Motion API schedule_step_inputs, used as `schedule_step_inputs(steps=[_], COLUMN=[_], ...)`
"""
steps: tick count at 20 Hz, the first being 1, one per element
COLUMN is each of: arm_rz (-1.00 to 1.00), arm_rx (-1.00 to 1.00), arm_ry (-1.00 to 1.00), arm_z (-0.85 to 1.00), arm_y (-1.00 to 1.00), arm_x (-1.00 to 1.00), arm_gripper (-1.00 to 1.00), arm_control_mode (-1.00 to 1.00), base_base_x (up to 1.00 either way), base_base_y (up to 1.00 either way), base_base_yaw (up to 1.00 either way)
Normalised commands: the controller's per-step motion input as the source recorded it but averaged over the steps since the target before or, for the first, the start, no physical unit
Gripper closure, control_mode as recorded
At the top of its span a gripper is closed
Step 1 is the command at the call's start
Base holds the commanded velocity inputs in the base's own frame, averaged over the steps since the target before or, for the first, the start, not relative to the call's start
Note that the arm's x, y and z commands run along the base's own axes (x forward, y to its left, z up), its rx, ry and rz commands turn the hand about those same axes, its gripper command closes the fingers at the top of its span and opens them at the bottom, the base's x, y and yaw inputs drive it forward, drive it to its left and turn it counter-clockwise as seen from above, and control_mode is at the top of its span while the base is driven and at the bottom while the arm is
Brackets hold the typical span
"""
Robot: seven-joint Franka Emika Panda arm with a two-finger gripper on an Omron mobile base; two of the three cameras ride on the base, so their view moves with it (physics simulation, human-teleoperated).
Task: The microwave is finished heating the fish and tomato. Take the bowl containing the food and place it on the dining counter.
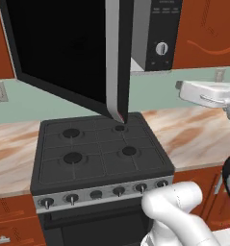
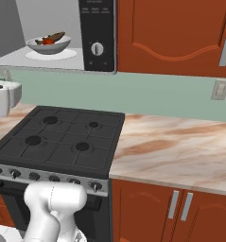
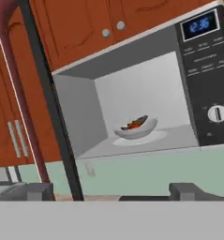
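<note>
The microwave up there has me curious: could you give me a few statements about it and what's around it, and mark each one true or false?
1. The microwave door is open. True.
2. The bowl already sits on the marble worktop. False: it rests on the turntable inside the microwave.
3. A fish and a tomato lie in the bowl. True.
4. A pot stands on the gas stove. False: its four burners are bare.
5. The gripper holds the bowl. False: in the hand view its fingertips are well short of the bowl, with nothing between them.
</note>
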Motion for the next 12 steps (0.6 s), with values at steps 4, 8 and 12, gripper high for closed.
schedule_step_inputs(steps=[4, 8, 12], arm_rz=[0.25, 0.31, 0.26], arm_rx=[0.27, 0.25, 0.17], arm_ry=[0.48, 0.61, 0.51], arm_z=[0.00, -0.11, -0.39], arm_y=[-0.72, 0.03, 0.87], arm_x=[0.71, 0.95, 0.91], arm_gripper=[-1.00, -1.00, -1.00], arm_control_mode=[-1.00, -1.00, -1.00], base_base_x=[0.00, 0.00, 0.00], base_base_y=[0.00, 0.00, 0.00], base_base_yaw=[0.00, 0.00, 0.00])
